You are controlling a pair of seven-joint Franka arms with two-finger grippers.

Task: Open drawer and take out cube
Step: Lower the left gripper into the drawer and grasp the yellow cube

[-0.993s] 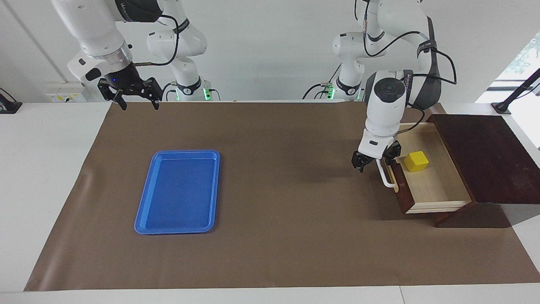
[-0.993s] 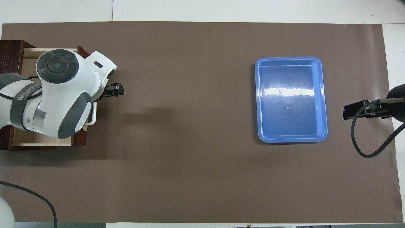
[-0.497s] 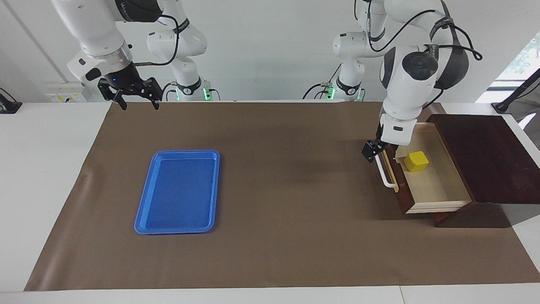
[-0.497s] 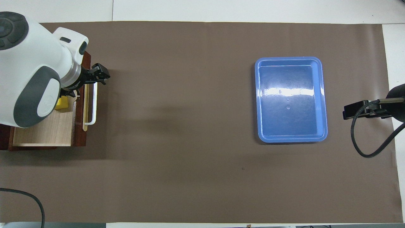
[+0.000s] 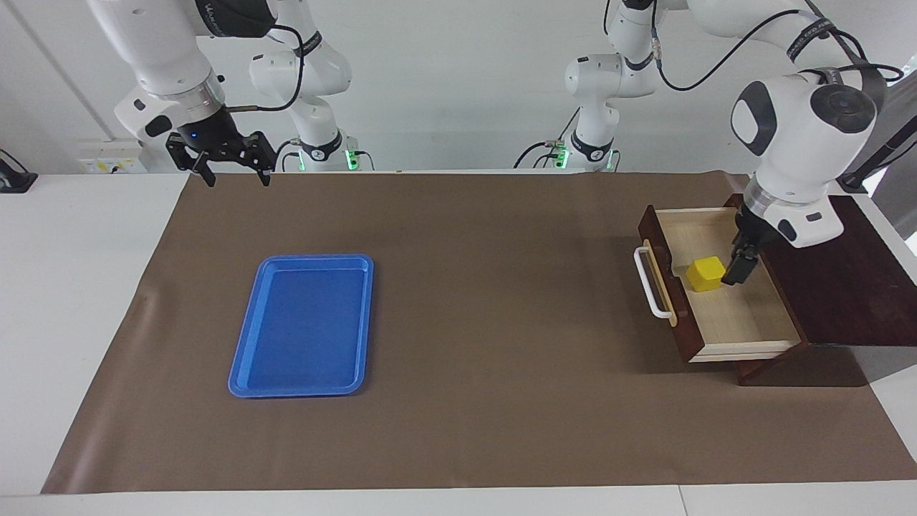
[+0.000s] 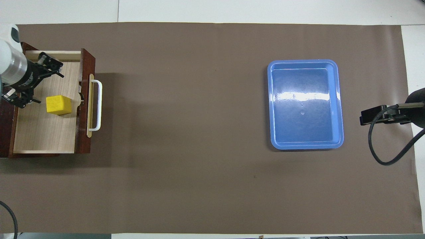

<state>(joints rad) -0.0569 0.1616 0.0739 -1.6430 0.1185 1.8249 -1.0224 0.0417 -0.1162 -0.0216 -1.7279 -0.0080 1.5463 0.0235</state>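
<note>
Yellow, small plain cube (image 6: 58, 105) looks light and stiff; pinch its flat sides. Left pincer (image 6: 32, 82), open, hovers at its ten o'clock.

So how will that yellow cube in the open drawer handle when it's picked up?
The cube looks rigid with flat faces, so it should sit still rather than roll. It looks small, probably light. Its smooth sides may slip.
</note>
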